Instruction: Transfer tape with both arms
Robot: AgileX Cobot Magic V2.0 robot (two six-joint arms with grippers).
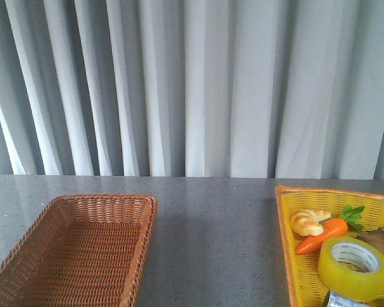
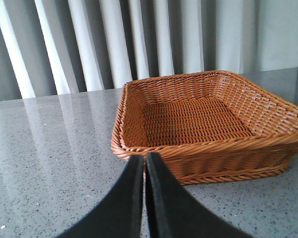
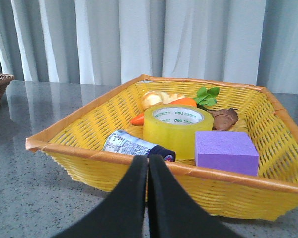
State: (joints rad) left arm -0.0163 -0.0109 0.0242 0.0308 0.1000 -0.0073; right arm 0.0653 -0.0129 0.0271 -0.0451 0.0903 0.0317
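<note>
From my left wrist camera, the left arm's black tool [image 2: 145, 163] has its two fingers pressed together with nothing between them, held low over the grey speckled table [image 2: 49, 148] and pointing at the near wall of the brown woven wicker basket [image 2: 213, 144]. My right wrist camera shows the right arm's black tool [image 3: 147, 166] likewise closed on nothing, low and aimed at the near rim of the yellow woven plastic basket [image 3: 79, 136].

On the front camera I see neither arm. The wide roll of translucent yellow packing tape [image 1: 352, 268] with its white printed core lies flat inside the yellow basket, at the table's right side, well apart from the brown basket on the left.

Around the tape in that basket: a purple foam block [image 3: 226, 151] just beside it, a small silvery can with a dark cap [image 3: 134, 145] lying on its side between the tape and the near rim, an orange toy carrot with green leaves [image 1: 323, 235], a pale toy croissant [image 1: 309, 221] and a brown lumpy piece [image 1: 375, 238] behind it. Grey pleated curtains [image 1: 192, 83] hang beyond the table.
</note>
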